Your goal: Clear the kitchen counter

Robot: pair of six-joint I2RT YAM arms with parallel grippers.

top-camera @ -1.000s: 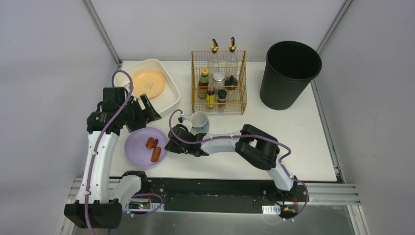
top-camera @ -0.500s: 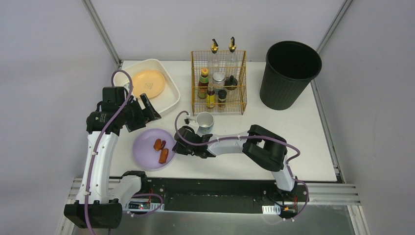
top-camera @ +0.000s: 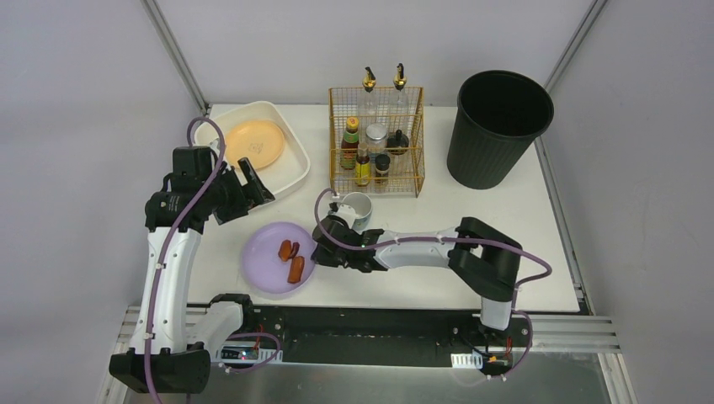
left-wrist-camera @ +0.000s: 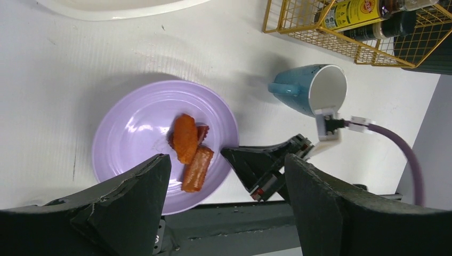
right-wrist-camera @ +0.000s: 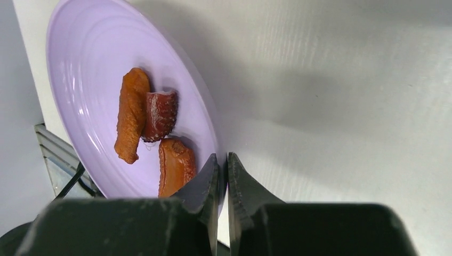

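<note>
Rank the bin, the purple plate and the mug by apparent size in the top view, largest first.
1. bin, clearly the largest, though its height brings it nearer the camera
2. plate
3. mug, the smallest

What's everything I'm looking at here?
kitchen counter: one, white, under everything
purple plate: one, lilac, front middle
food pieces: three, orange-brown, on the purple plate
mug: one, blue, beside the plate
basin: one, white, back left
orange plate: one, orange, in the basin
wire rack: one, gold, back middle
bottles: several, mixed, in the rack
bin: one, black, back right
left claw: one, black, open near the basin
right claw: one, black, shut on the purple plate's rim
</note>
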